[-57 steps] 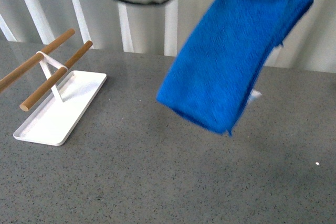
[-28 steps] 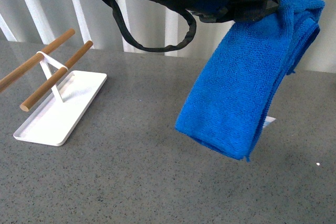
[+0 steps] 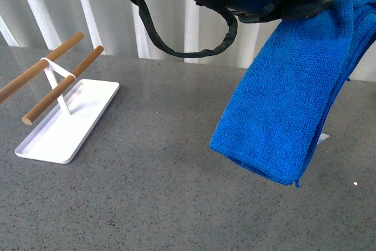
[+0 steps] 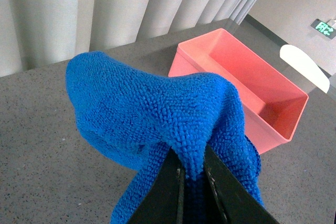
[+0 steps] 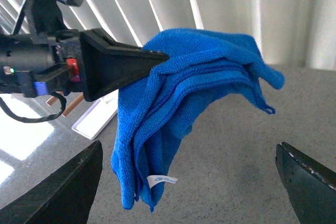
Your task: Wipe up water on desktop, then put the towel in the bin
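Shifted rightward, towel [image 3: 288, 104] hangs from left jaws, clear of desktop [image 3: 147, 192].

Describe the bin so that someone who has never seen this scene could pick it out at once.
Start at the speckled grey desktop by the pale curtains. Past the hanging blue towel sits the bin: the only salmon-pink thing, a rectangular open-topped tub, empty.
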Robot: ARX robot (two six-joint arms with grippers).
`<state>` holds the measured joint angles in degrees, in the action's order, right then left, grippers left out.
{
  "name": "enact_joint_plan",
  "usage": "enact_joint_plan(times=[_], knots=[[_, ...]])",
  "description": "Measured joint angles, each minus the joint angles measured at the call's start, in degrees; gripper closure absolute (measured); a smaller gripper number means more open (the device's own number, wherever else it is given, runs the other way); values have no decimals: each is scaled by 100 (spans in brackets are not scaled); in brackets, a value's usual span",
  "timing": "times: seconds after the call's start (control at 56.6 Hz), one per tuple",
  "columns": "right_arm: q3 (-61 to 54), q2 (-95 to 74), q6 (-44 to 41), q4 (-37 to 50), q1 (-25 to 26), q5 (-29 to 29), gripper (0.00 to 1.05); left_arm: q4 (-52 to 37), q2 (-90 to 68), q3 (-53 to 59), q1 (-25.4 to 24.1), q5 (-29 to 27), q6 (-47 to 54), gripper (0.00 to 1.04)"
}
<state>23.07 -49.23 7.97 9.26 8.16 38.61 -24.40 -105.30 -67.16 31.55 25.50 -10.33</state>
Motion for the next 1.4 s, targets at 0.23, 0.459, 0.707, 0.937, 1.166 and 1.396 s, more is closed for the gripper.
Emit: enact_joint_plan(times=[0.23, 0.459, 0.707, 0.937, 1.166, 1.396], knots=[[264, -1239, 129, 527, -337, 48, 7, -42, 48, 11, 31, -9, -190, 100], [385, -1733, 90, 756, -758, 76, 7, -72, 85, 11, 157, -24, -374, 100], [459, -2275, 66, 1362, -1032, 74, 7, -39, 87, 9, 258, -116, -629, 100], [560, -2614, 42, 1851, -1172, 87, 7, -114, 87, -68, 275, -105, -942, 100], [610, -2918, 48, 2179, -1196, -46, 34, -111, 146, -70, 363, -85, -1056, 100], [610, -2933, 98, 2385, -1196, -105, 64, -109, 195, -70, 396, -81, -1078, 100]])
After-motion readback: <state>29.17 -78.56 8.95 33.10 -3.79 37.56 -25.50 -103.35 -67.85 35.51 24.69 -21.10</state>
